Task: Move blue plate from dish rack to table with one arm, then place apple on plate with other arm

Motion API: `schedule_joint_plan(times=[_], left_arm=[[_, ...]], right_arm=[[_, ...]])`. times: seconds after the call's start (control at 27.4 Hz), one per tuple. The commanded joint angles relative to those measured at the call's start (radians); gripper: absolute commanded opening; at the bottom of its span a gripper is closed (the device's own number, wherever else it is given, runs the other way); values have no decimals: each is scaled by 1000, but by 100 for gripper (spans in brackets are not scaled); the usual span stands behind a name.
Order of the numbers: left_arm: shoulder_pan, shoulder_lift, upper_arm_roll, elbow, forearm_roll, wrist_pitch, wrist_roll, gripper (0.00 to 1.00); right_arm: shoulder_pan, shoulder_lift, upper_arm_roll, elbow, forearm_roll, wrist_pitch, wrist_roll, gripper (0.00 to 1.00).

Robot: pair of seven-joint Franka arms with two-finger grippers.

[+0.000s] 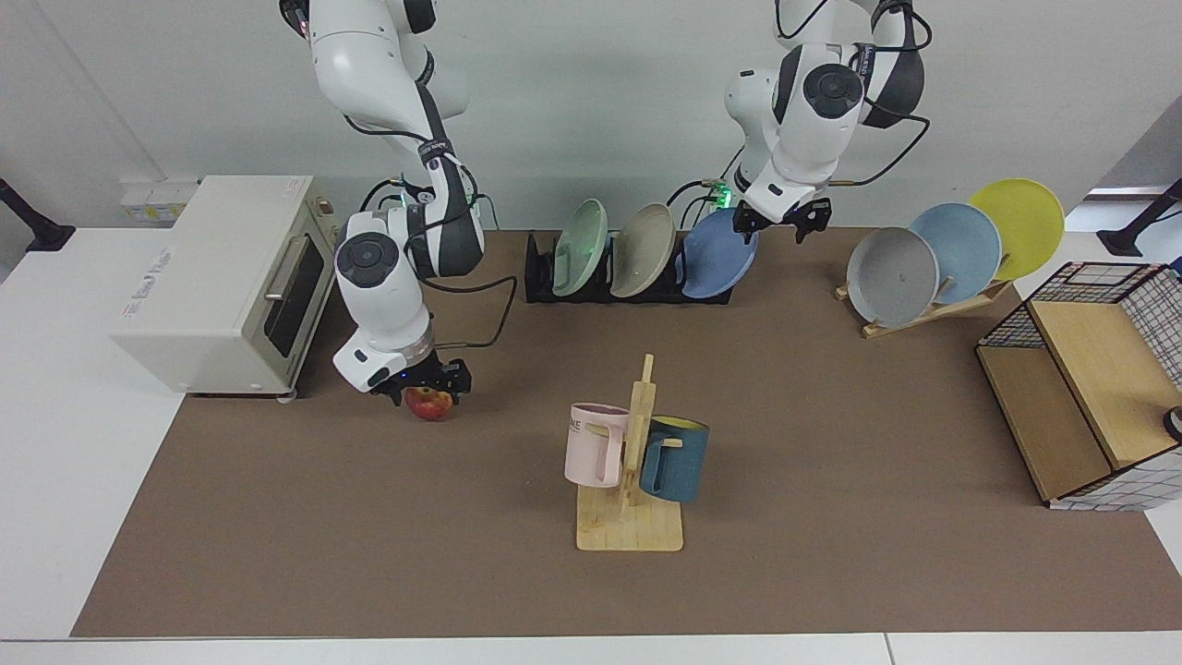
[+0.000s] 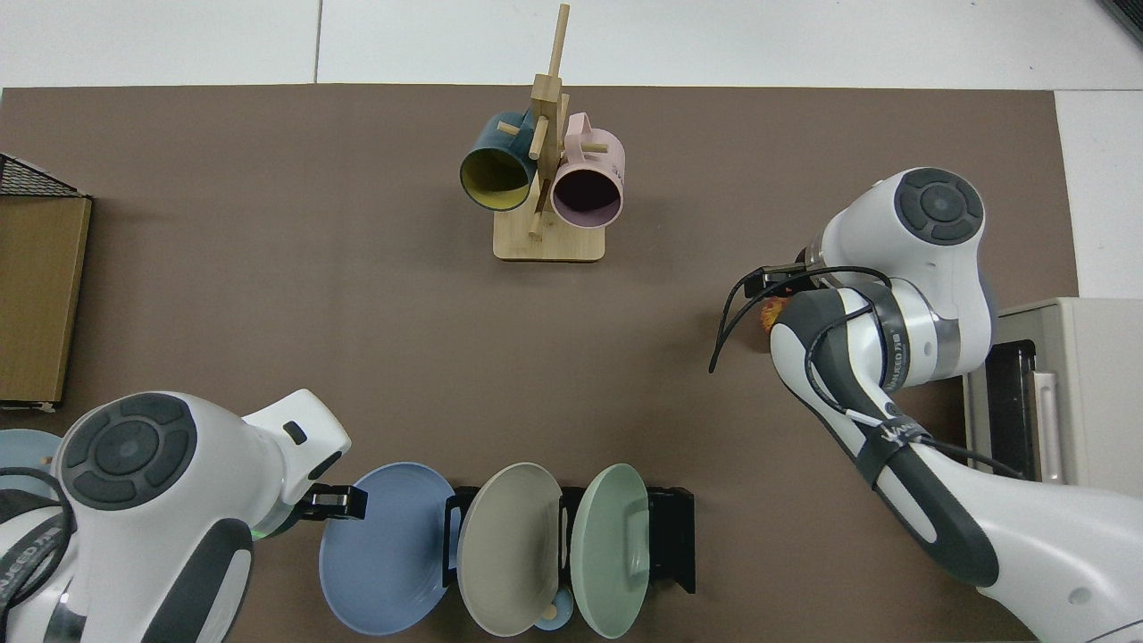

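Observation:
The periwinkle blue plate (image 1: 718,254) stands upright at the end of the black dish rack (image 1: 591,286), beside a beige and a green plate. My left gripper (image 1: 781,225) hovers open at the side of the plate's upper rim; in the top view the left gripper (image 2: 336,503) sits at the edge of the blue plate (image 2: 386,549). The red-yellow apple (image 1: 430,405) rests on the brown table (image 1: 831,462) near the toaster. My right gripper (image 1: 427,392) is low over it, open, fingers on either side. From above only a sliver of the apple (image 2: 770,313) shows.
A white toaster oven (image 1: 222,277) stands beside the right arm. A wooden mug stand (image 1: 632,517) with a pink and a teal mug is mid-table. A slanted wooden stand (image 1: 933,309) holds grey, sky-blue and yellow plates. A wire-and-wood shelf (image 1: 1080,397) sits beside it.

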Motion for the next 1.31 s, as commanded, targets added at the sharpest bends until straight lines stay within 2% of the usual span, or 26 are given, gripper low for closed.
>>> schedule_joint_plan(times=[0.0,0.15,0.26,0.36,0.4,0.44,0.47,0.51,0.62,0.69,0.88,1.06,1.13,1.28], left_arm=[[-50,-44,12,-80,-15,34,-11,86],[-66,-42,11,-123,-15,80,-11,84],[-66,-42,11,-123,-15,85,-11,75],[-67,-42,8,-123,-16,88,-11,60],[-69,-42,8,-123,-21,88,-11,57],[-78,-42,8,-123,-30,85,-11,57],[-88,-42,8,-121,-38,83,-11,57],[-95,-42,8,-121,-45,83,-11,57],[-104,-40,6,-118,-62,85,-11,57],[-118,-40,8,-117,-74,85,-15,53],[-121,-36,8,-111,-78,82,-18,33],[-121,-33,8,-88,-78,67,-35,4],[-118,-27,9,-60,-76,57,-38,0],[-105,-14,12,-6,-59,13,-37,0]], right_arm=[[-5,7,3,-45,-23,71,29,100],[-7,7,3,-86,-23,123,29,100],[-8,9,3,-94,-23,123,30,100],[-11,12,3,-96,-23,123,29,100],[-11,12,3,-96,-23,123,29,100],[-11,12,3,-96,-23,120,30,95],[-14,12,3,-96,-23,117,30,77],[-16,12,3,-96,-23,116,30,54],[-14,10,3,-96,-23,106,29,10],[-11,10,3,-96,-23,105,29,0],[-8,6,3,-90,-23,100,23,0],[-10,-7,3,-68,-23,70,18,0],[-8,-17,3,-51,-24,47,15,0],[1,-60,3,-33,-23,-4,15,0]])
